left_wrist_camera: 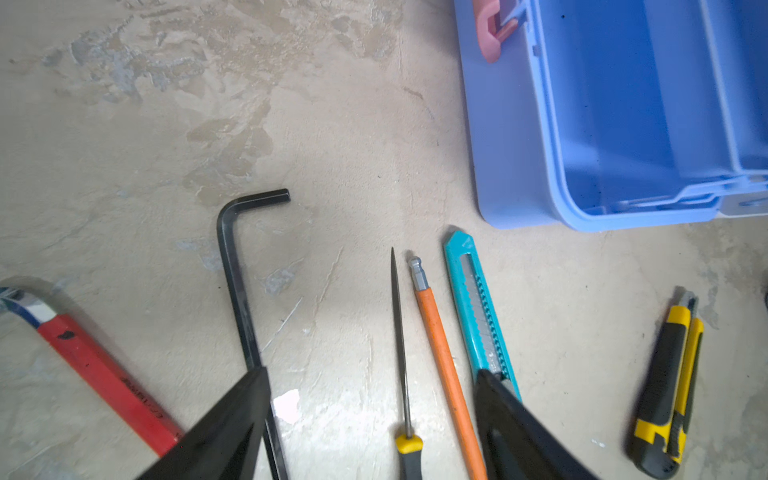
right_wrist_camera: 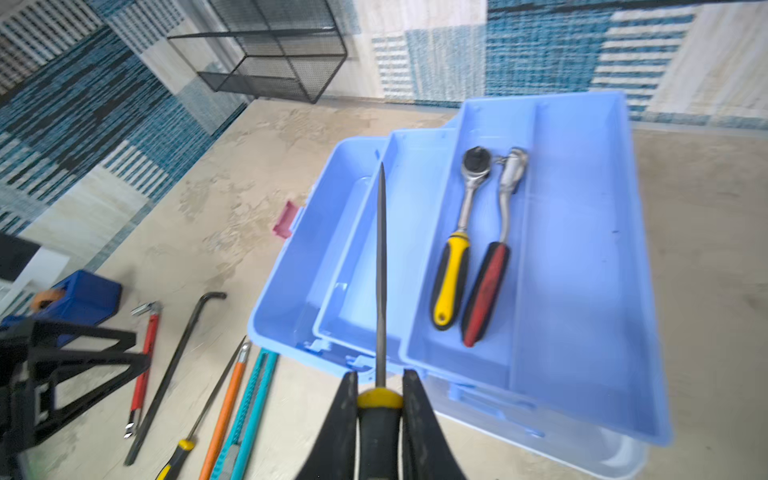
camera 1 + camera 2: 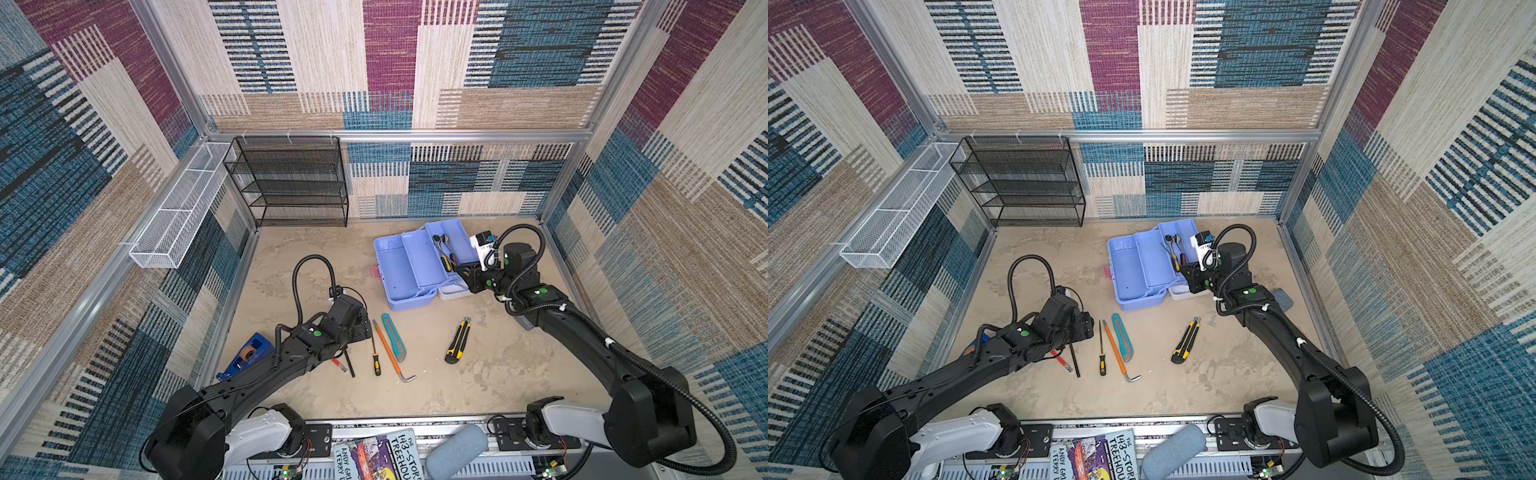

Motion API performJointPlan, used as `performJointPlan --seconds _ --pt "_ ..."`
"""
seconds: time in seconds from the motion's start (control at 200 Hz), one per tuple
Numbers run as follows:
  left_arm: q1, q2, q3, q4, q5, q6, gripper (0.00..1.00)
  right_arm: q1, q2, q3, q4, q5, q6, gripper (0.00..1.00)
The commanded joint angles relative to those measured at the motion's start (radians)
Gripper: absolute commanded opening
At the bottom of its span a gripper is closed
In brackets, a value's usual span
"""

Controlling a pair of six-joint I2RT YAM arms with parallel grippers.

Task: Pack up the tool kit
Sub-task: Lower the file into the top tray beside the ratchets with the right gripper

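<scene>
Tool kit: spread over the beige table (image 3: pixel 498 374), with loose tools near the front and the open box further back on the right.
Near row: black hex key (image 3: pixel 349 363), red-handled tool (image 3: pixel 337 364), slim file (image 3: pixel 376 365), orange-sleeved hex key (image 3: pixel 388 349) and teal snap-off cutter (image 3: pixel 394 337) lie side by side. A yellow-and-black utility knife (image 3: pixel 459 340) lies apart to their right.
Left gripper (image 1: pixel 370 371): jaws spread wide with nothing held, hanging over the row.
Tape dispenser (image 3: pixel 245 357): dark blue, at the table's left edge beside the left arm.
Box (image 3: pixel 399 278): lavender-blue, trays stepped open, with a pink latch (image 3: pixel 376 272) on its left wall.
Right gripper (image 2: pixel 380 374): clamped on the yellow-collared black handle of a needle file (image 2: pixel 381 270), whose tip points across the middle tray.
Top tray (image 2: pixel 582 249): two ratchet wrenches (image 2: pixel 451 286) side by side, one yellow-handled and one red.
Back wall: black mesh shelf (image 3: pixel 291 183), with a white wire basket (image 3: pixel 183 208) to its left.
</scene>
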Motion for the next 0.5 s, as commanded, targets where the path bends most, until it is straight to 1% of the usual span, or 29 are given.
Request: performJointPlan --seconds 0.0,0.165,0.286,0.401,0.496 --pt "0.000 0.007 0.009 -0.015 -0.004 -0.020 0.80 -0.038 0.037 0.037 0.058 0.058 -0.027 0.16" --pt "-0.001 0.013 0.017 -0.023 -0.007 -0.010 0.81 -0.073 0.102 0.075 0.075 0.137 -0.062 0.15" --pt "-0.002 0.019 0.014 -0.032 0.009 -0.019 0.81 -0.078 0.156 0.104 0.080 0.160 -0.077 0.15" --pt "-0.010 0.028 0.010 -0.038 0.017 -0.036 0.81 -0.078 0.210 0.134 0.091 0.201 -0.052 0.14" --pt "-0.016 0.034 0.012 -0.038 0.013 -0.044 0.80 -0.078 0.266 0.170 0.078 0.205 -0.016 0.15"
